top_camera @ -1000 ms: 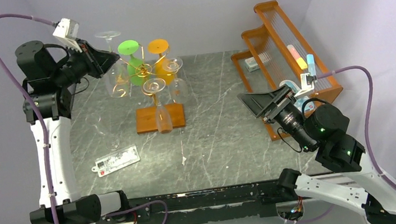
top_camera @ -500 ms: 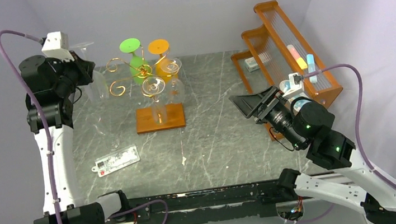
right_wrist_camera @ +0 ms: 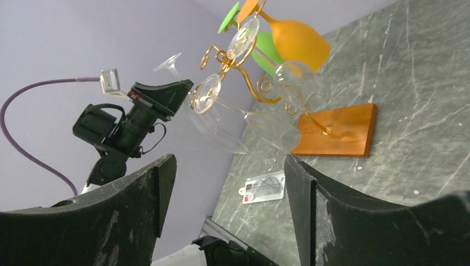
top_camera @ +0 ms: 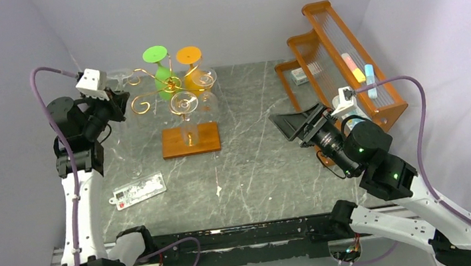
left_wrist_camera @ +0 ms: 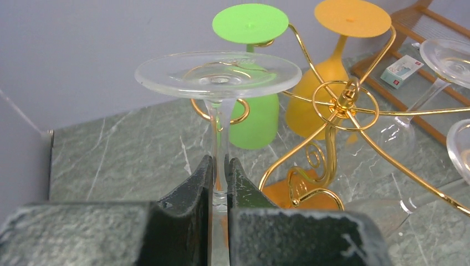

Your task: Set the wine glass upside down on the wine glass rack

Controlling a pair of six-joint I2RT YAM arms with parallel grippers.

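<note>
Two claws show, and only the left one holds anything. The left claw (left_wrist_camera: 220, 166) is clamped on the thin stem of the clear wine glass (left_wrist_camera: 218, 75), which stands upside down. Its round foot is level above the fingers, and its bowl is hidden below them. Just beyond the claw is the wine glass rack (left_wrist_camera: 345, 102), a gold wire stand with scroll arms. One of its curls sits close behind the gripped stem, though contact cannot be made out from these views. Further ahead of the claw, a green glass (left_wrist_camera: 252, 119) and an orange glass (left_wrist_camera: 310, 111) hang foot-up from the rack. To the claw's right, two more clear glasses (top_camera: 183, 103) hang from other arms. The rack's wooden base (top_camera: 190, 140) rests on the grey marbled table (top_camera: 256, 157), below and to the right of the claw. A white card (top_camera: 136, 190) lies flat on the table well behind the left claw, toward the arm bases.

The right claw (right_wrist_camera: 227, 166) hangs above the table with its fingers spread wide and nothing between them. It faces the rack from well apart, and the orange slatted shelf (top_camera: 337, 48) stands behind it
</note>
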